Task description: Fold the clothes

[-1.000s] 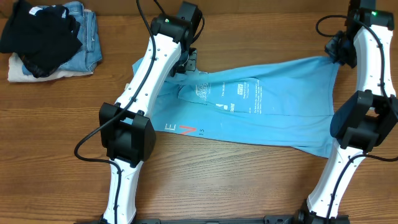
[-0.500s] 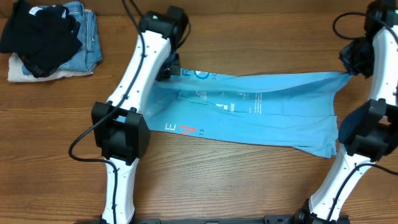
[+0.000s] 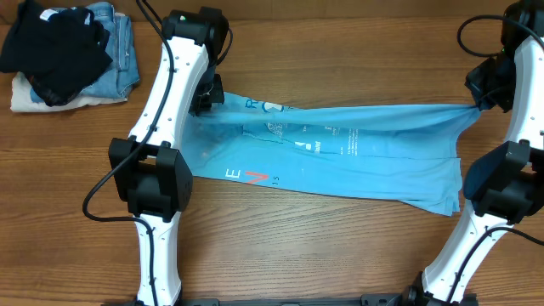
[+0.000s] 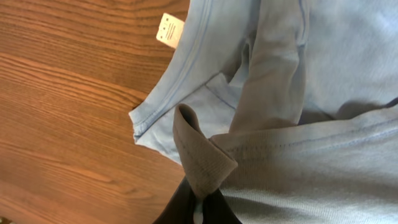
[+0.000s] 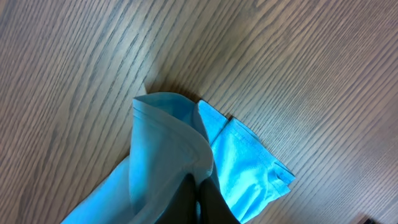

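The clothes, a light sky-blue T-shirt [image 3: 357,157] with white print and red-and-white lettering, lies stretched across the table between both arms. My left gripper [image 3: 206,93] is shut on the shirt's upper left edge. In the left wrist view a folded hem of the shirt [image 4: 199,155] is pinched between the dark fingers [image 4: 180,208], with the collar and white tag [image 4: 170,28] beyond. My right gripper [image 3: 480,95] is shut on the upper right corner of the shirt. In the right wrist view the blue cloth [image 5: 168,143] wraps over the closed fingers [image 5: 211,199].
A pile with a black garment [image 3: 55,47] on blue denim jeans [image 3: 119,42] sits at the far left corner of the wooden table [image 3: 297,246]. Both arm bases stand at the near edge.
The left gripper has moved left and the right gripper right, both holding the shirt's upper edge. The shirt is pulled out longer and flatter.
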Controlling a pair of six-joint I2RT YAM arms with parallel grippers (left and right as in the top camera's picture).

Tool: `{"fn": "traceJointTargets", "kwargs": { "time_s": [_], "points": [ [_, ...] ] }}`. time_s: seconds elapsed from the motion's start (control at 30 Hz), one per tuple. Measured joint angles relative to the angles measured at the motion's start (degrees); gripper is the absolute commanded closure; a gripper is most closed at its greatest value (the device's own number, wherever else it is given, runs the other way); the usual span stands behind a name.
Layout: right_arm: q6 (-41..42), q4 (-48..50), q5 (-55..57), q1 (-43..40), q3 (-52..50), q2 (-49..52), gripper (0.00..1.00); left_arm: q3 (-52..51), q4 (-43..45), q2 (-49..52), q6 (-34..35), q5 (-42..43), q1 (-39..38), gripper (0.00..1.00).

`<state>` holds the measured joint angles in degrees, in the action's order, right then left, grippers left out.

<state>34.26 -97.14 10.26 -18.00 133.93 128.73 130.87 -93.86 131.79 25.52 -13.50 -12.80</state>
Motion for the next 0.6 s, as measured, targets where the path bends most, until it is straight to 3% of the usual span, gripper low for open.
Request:
{"fn": "traceJointTargets", "kwargs": {
  "time_s": [0.17,0.6],
  "points": [
    [-2.6,0.0,-2.4,0.0,0.0,0.0,0.96,0.0,-1.1,0.0,-0.7,0.0,0.0,0.88],
    [-6.3,0.1,-4.5,0.0,-8.2,-7.1,0.96,0.0,-2.5,0.0,-2.1,0.0,0.5,0.92]
  ]
}}
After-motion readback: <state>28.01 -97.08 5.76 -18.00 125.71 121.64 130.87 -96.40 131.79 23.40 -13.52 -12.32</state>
